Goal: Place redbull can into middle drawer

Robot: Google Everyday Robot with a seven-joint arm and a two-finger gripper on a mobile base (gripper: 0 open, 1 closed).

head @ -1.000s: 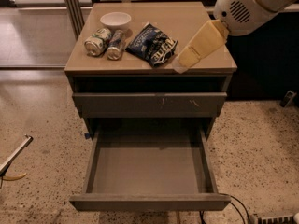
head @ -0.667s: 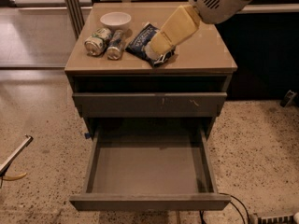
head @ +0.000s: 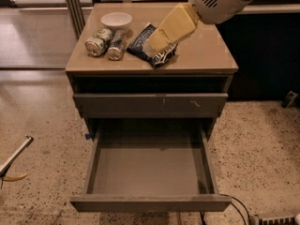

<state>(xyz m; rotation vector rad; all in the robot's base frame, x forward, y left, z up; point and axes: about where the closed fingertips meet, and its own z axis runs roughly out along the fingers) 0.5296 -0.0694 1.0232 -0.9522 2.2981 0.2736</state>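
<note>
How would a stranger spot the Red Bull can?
On the cabinet top, left of the snack bag under the gripper, lie two cans. The redbull can is the slimmer silver one, nearer the bag than the green can.

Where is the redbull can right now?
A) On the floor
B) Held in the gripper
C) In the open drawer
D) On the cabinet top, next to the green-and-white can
D: the redbull can lies beside the green-and-white can on the cabinet top, while the gripper hovers over the chip bag and the middle drawer is bare.

White bowl (head: 116,20), green can (head: 98,42), chip bag (head: 139,44).
</note>
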